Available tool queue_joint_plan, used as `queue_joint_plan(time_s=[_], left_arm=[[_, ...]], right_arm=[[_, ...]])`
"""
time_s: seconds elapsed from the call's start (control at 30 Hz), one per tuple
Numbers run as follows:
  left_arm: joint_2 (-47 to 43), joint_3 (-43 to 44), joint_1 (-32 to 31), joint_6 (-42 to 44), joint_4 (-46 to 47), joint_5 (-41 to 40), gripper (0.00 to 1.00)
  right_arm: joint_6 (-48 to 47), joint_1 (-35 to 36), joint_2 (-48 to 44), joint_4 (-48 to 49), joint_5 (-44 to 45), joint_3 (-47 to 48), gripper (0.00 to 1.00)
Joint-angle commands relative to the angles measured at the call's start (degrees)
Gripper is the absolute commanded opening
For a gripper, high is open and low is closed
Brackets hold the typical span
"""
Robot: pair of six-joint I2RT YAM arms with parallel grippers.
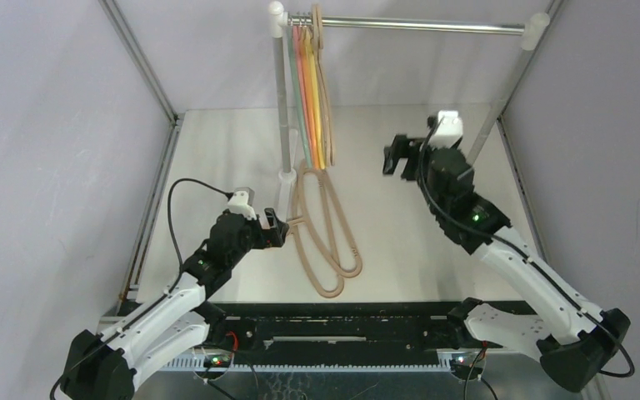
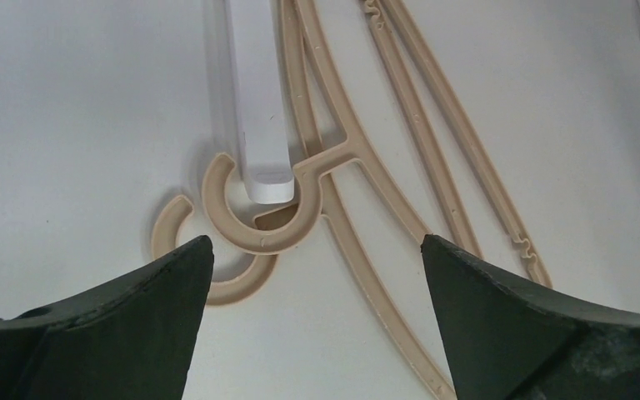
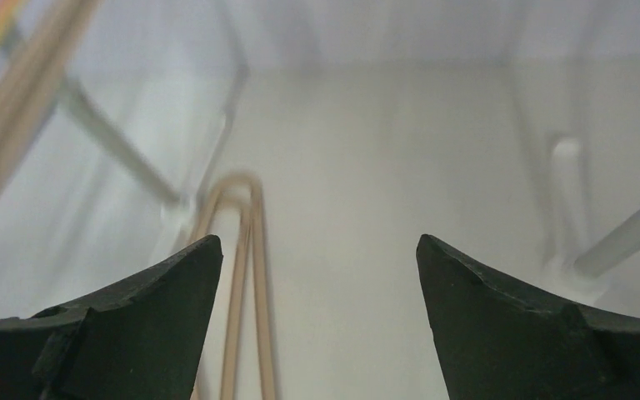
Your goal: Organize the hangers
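On the table, two beige hangers lie front-to-back, hooks leftward (at my gaping, empty left gripper); right gripper gapes too.

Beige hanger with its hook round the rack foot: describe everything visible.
The beige hanger looks like matte tan plastic, with a flat ribbed section, long arms and a C-shaped hook. It lies flat on the table, hook curled round the end of the white rack foot, overlapping a second beige hanger. The left tool hovers open above, not touching.
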Motion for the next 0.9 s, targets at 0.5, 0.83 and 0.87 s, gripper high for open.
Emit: queue_joint_plan(time_s=[0.5, 0.83, 0.87], left_arm=[[0.14, 2.09, -1.08, -0.42, -2.21, -7.08, 1.0], [-2.02, 0.36, -1.42, -1.41, -2.34, -7.26, 0.99], [-2.01, 0.09, -1.49, -1.5, -2.13, -7.09, 1.0]], right_arm=[[7.48, 24.98, 11.76, 9.27, -11.53, -23.44, 0.9], [5.38, 26.68, 26.94, 12.12, -14.35, -13.08, 0.83], [5.12, 26.68, 27.93, 12.03, -15.33, -12.37, 0.79]])
